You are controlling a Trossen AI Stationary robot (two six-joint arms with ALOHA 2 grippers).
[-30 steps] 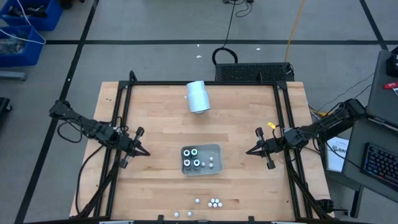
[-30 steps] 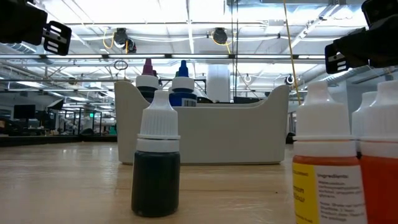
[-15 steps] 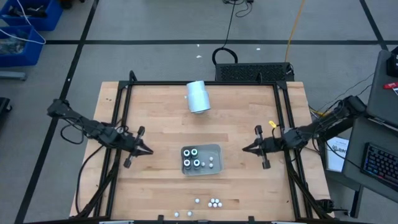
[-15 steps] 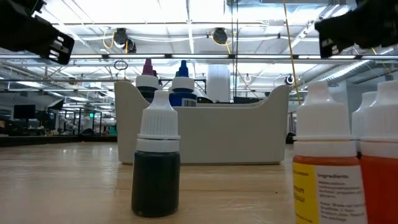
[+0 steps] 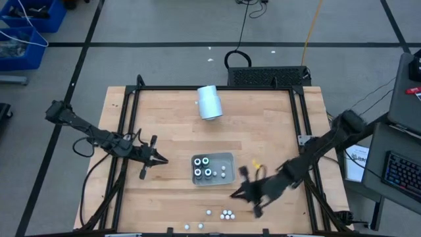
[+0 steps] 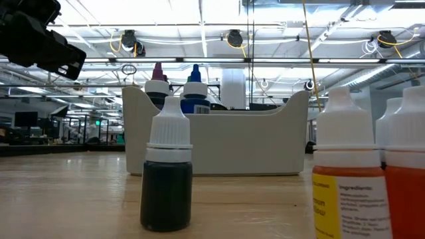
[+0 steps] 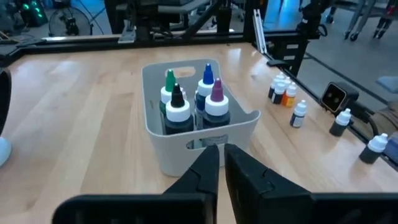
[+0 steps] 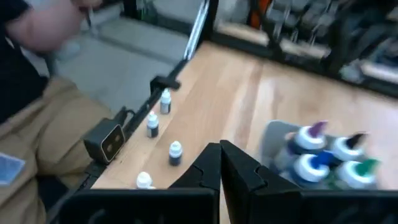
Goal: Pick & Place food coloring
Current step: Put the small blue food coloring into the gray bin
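The grey tray (image 5: 227, 158) stands mid-table and holds larger food coloring bottles (image 7: 193, 102) with coloured tips, upright. Small white-capped bottles (image 5: 227, 214) stand on the wood near the front edge; the low view shows them close up (image 6: 166, 179). My left gripper (image 5: 163, 160) hovers left of the tray, pointing at it. Its fingers (image 7: 222, 155) are open by a narrow slit, with nothing between them. My right gripper (image 5: 233, 194), blurred, hangs over the table between the tray and the small bottles. Its fingers (image 8: 221, 149) are shut on nothing.
A pale-blue cylinder (image 5: 209, 102) lies on its side at the table's far middle. A small black camera (image 7: 336, 96) sits at the front edge among the small bottles. In the right wrist view a person (image 8: 31, 124) is beyond that edge. Black frame rails (image 5: 131, 118) run along the sides.
My right gripper has swung fast from the table's right side toward the near edge and the middle, and is now below and right of the tray; it has left the low view. My left gripper has crept a little toward the tray.
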